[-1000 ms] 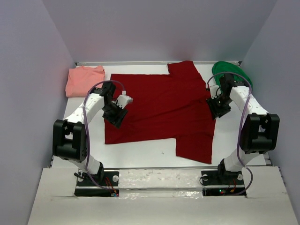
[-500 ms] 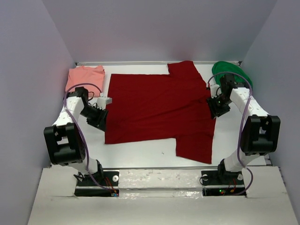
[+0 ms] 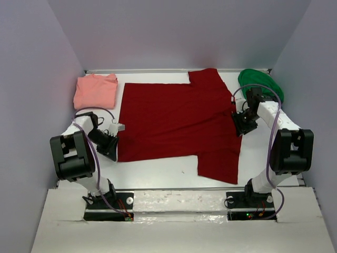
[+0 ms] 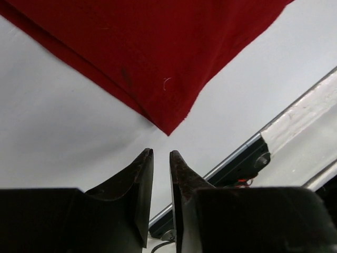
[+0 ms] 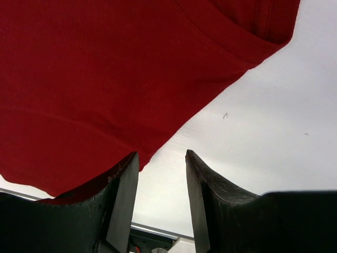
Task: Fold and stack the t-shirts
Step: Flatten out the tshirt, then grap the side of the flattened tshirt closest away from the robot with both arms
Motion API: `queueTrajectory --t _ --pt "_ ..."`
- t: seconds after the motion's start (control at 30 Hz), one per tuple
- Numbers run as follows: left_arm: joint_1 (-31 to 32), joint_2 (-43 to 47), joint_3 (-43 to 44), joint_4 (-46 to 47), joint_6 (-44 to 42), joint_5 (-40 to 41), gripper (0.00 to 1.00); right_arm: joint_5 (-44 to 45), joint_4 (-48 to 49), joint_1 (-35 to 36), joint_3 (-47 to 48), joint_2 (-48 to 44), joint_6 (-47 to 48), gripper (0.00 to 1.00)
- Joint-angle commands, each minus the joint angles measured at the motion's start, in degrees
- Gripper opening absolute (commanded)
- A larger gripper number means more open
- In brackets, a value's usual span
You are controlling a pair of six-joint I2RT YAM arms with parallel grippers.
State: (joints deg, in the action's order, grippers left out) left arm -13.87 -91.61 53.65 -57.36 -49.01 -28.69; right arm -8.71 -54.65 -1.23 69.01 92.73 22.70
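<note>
When I look down from the overhead camera, my left claw [image 3: 109, 145] sits low over the white table [image 3: 158, 171]. It is just outside the near left corner of the dark red t-shirt [image 3: 179, 121], which lies spread flat between my two arms. My right claw [image 3: 243, 124] hangs at that shirt's right border. Well beyond my left claw the salmon-pink t-shirt [image 3: 96, 90] lies folded, and just behind my right claw the bright green t-shirt [image 3: 260, 81] sits bunched up.

Through my left wrist camera, my fingers [image 4: 139, 179] stand nearly together, with only a slim gap and nothing in it. The red shirt's pointed corner rests on bare table just ahead of the tips, apart from them.

Through my right wrist camera, the fingers [image 5: 125, 184] are spread, with white table showing in the gap, and they pinch nothing. Red cloth fills the space ahead and to the left. Its edge slants down behind my left finger, and I cannot tell whether that finger touches it.
</note>
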Motion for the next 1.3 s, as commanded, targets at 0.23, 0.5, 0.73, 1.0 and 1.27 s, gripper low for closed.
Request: queueTrajectory --t 0.23,0.5,0.73,1.0,1.27 --pt "-0.02 3.72 -4.34 9.02 1.9 5.84 0.39 0.45 2.18 0.09 -0.02 0.52 -1.25 0.46" --pt "0.33 1.88 -1.97 6.57 -0.29 -0.22 0.46 1.94 2.53 0.09 -0.63 0.88 -0.99 0.46" --pt "0.6 -0.49 0.85 0.58 -6.36 -6.65 0.47 3.7 3.06 0.09 -1.16 1.31 -0.81 0.46" --pt "1.56 -1.9 -0.65 1.9 -6.1 -5.59 0.45 3.79 3.5 0.09 -1.6 1.84 -0.9 0.46" --pt "4.9 -1.37 -4.51 8.14 -2.31 -0.05 0.4 3.96 3.59 0.09 -1.78 1.58 -0.55 0.46"
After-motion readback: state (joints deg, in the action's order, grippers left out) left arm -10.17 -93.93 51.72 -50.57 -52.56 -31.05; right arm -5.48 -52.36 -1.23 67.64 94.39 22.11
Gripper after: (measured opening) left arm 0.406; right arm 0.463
